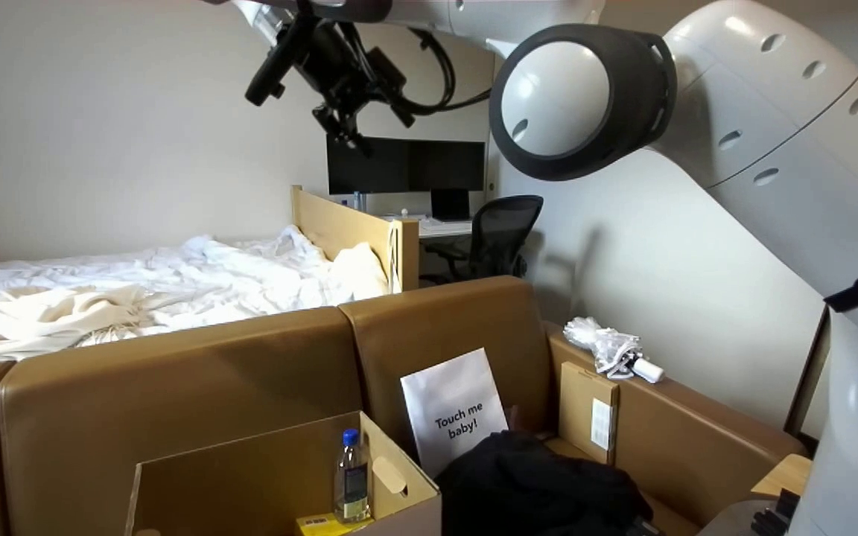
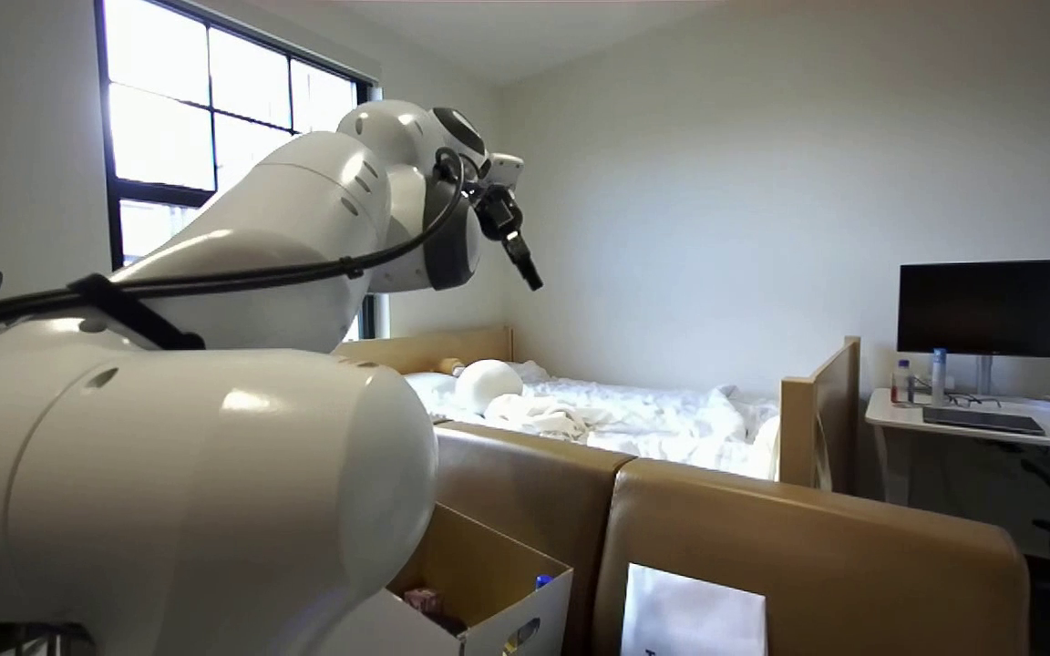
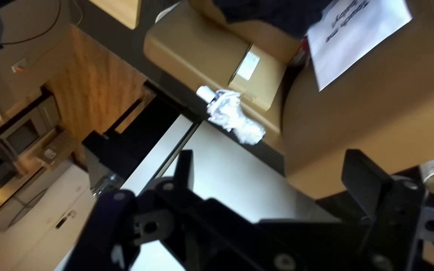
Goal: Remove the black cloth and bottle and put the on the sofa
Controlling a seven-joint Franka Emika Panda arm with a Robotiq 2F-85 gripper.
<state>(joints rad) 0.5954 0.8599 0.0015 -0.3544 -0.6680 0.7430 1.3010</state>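
The black cloth (image 1: 541, 484) lies in a crumpled heap on the sofa (image 1: 459, 313) seat, beside the big cardboard box; part of this cloth (image 3: 277, 11) also shows at the top of the wrist view. Inside that box stands the bottle (image 1: 352, 480), upright and clear with a blue cap; only its cap (image 2: 543, 580) shows over the rim in an exterior view. High above the sofa hangs my gripper (image 2: 530, 273), well apart from both. In the wrist view the gripper (image 3: 271, 165) is open, its fingers wide apart with nothing between them.
The open cardboard box (image 1: 243, 454) holds a yellow item (image 1: 325, 525) too. A printed sign (image 1: 453, 409) leans on the backrest. A flat carton (image 1: 585, 409) stands against the armrest, with a clear umbrella (image 1: 611, 348) on top of the armrest. Behind is a bed (image 1: 198, 286).
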